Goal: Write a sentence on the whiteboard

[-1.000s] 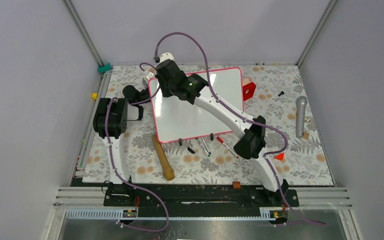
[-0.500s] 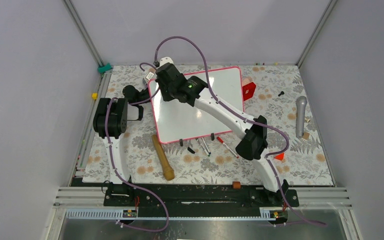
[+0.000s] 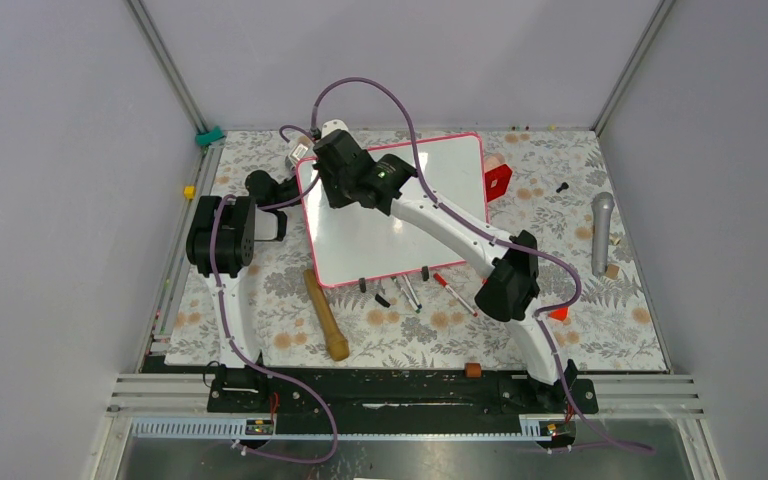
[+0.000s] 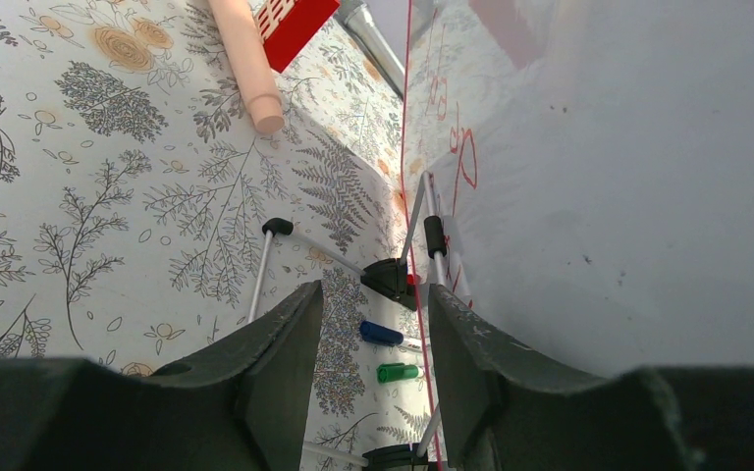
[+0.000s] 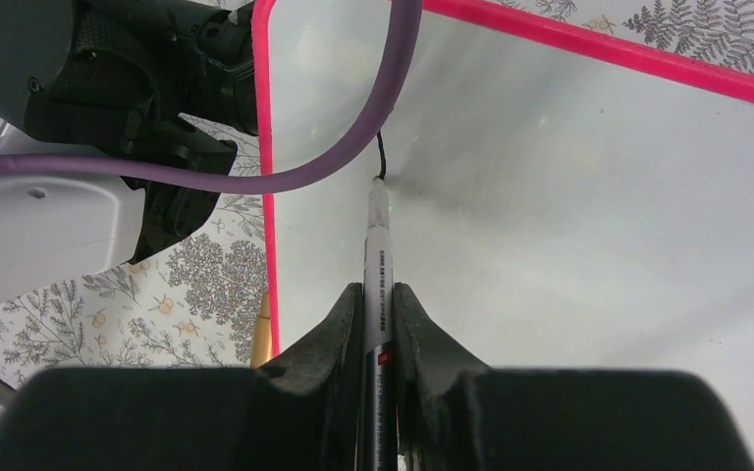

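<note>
The whiteboard [image 3: 400,225] stands tilted on thin rods above the flowered table, pink-framed, with two black clips on its near edge. My right gripper [image 3: 336,180] reaches over its far-left corner and is shut on a black marker [image 5: 377,245]. The marker's tip rests on the white surface [image 5: 550,216], and a short thin black line [image 5: 380,155] runs on from the tip. No readable letters of the sentence show. My left gripper [image 3: 278,215] hangs beside the board's left edge. Its jaws [image 4: 375,294] stand apart with nothing between them, and the board's pink edge [image 4: 410,147] runs past.
A wooden mallet [image 3: 326,318] lies off the board's near-left corner. Loose markers [image 3: 408,292], with a blue cap [image 4: 381,334] and a green cap [image 4: 398,373], lie along the near edge. A red block [image 3: 498,180] and a microphone [image 3: 602,232] lie to the right.
My right wrist has shifted slightly toward the near side over the board's far-left corner, still holding the marker. The left arm has not moved.
</note>
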Robot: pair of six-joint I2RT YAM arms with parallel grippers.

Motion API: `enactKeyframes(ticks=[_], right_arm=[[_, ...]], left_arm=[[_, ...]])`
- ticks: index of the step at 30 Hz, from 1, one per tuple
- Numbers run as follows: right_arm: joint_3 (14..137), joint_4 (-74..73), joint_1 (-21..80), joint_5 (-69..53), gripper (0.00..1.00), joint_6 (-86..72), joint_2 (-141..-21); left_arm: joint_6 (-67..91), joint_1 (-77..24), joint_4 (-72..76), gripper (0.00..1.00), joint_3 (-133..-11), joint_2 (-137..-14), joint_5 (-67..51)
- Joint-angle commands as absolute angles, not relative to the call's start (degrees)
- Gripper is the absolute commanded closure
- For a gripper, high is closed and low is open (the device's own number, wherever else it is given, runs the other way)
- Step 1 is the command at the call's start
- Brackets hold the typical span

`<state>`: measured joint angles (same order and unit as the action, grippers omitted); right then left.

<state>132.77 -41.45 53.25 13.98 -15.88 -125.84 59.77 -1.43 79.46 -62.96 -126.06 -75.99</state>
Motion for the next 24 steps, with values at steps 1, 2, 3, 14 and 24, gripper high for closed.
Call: enactKeyframes(ticks=[1, 2, 3, 14, 24], right_arm=[[135.11, -42.03, 53.31, 14.33, 1.0, -15.75, -122.52], [135.57, -42.09, 53.27, 14.57, 1.0, -15.56, -122.52], [135.87, -42.11, 53.26, 14.73, 1.0, -15.45, -122.52], [139.8, -42.86, 53.26, 16.03, 1.0, -14.05, -124.51], [141.06, -42.87, 53.26, 16.35, 1.0, -13.67, -126.23]], left_arm=[[59.08, -1.67, 83.84, 0.55, -63.44, -124.03, -77.53], [59.05, -1.75, 83.78, 0.55, -63.43, -123.96, -77.56], [59.06, -1.73, 83.82, 0.55, -63.45, -124.01, -77.55], [59.01, -1.71, 83.84, 0.55, -63.38, -124.02, -77.53], [59.0, -1.68, 83.77, 0.55, -63.36, -123.99, -77.53]])
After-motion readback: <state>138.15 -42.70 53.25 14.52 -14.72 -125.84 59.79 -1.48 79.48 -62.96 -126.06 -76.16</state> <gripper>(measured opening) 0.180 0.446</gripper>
